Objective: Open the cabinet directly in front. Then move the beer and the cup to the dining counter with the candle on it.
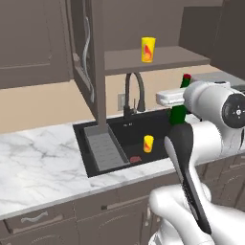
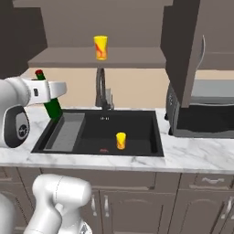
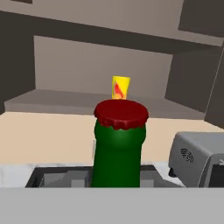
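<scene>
Grey-brown cabinet (image 1: pixel 86 52) stands open, my pincer (image 2: pixel 54 91) seems clamped on the beer (image 3: pixel 118 148) above the sink's edge, the cup (image 2: pixel 101 47) waits mid-shelf; both carries remain.

No readable text, label, brand or number is showing anywhere. The cup (image 1: pixel 148 49), at upper centre of the frame, is bearing only an orange-red flame-like mark, and the beer (image 3: pixel 118 146) is showing plain green glass.
</scene>
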### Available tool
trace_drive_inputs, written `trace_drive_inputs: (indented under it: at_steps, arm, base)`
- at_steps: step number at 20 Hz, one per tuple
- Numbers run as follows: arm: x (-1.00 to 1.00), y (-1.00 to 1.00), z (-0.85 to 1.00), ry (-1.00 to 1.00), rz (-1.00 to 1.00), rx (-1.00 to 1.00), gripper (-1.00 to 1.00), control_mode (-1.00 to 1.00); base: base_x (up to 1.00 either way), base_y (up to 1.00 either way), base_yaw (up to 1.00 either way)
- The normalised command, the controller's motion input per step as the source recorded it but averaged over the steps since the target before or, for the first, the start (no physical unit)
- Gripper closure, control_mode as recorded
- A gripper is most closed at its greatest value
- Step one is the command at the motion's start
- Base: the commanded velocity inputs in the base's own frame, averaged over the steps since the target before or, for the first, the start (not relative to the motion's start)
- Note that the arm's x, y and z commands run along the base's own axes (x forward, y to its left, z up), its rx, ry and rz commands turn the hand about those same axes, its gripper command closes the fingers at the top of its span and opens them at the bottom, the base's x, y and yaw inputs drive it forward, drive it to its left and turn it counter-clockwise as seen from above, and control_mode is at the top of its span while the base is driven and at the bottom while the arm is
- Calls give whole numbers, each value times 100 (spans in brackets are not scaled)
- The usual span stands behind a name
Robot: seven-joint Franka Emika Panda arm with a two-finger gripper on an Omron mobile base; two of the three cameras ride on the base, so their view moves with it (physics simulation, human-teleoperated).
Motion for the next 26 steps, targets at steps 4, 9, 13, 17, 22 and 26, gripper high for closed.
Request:
trace_drive_inputs:
  at_steps: [4,9,13,17,22,26]
  arm:
    - [0,0,0,0,0,0,100,100]
    - [0,0,0,0,0,0,100,100]
    - [0,0,0,0,0,0,100,100]
    - [0,0,0,0,0,0,100,100]
    - [0,0,0,0,0,0,100,100]
    - [0,0,0,0,0,0,100,100]
  base:
    - [-36,0,-36]
    - [-40,0,-39]
    - [-46,0,-48]
    - [-46,0,-47]
    - [-47,-2,-49]
    - [-53,-1,-52]
